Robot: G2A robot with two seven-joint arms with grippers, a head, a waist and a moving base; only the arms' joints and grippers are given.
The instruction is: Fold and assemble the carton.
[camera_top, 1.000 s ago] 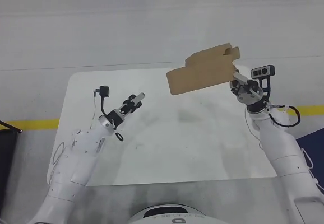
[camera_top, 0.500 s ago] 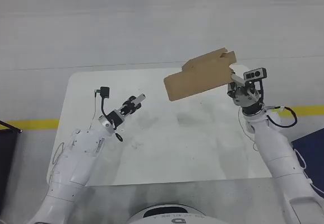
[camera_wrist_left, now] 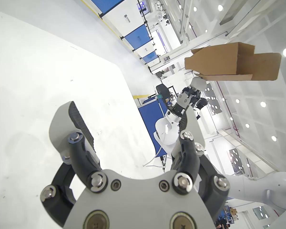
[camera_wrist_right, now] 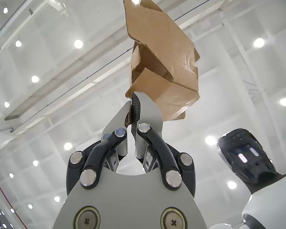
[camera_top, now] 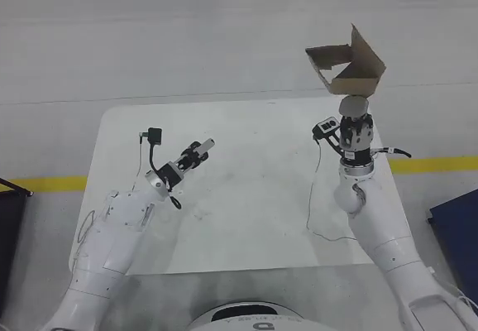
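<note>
The right gripper (camera_wrist_right: 133, 106) was clenched on the edge of one bottom flap of the carton (camera_top: 348, 64), holding it in the air at about the table's (camera_top: 264, 215) far right corner, well clear of the tabletop. The carton hung from that single pinch. Its walls were partly sprung open into a skewed tube, with the flaps loose and none tucked. The left gripper (camera_wrist_left: 130, 110) was empty, its fingers spread wide. It sat low over the table's left half, well apart from the carton.

By my reading, the step in hand was opening the flat blank into a box shape, with the folding proper not yet begun. The next move probably called for bringing the carton down toward the table's middle, within the left gripper's reach. There the tabletop could brace one wall while the free gripper squared the tube and pressed a flap in. With so narrow a hold on one flap, the board might pivot or crease at the pinch.

The carton's brown faces showed no label or print that I could make out. Small markings on the panels far beyond the table were too small to read.
</note>
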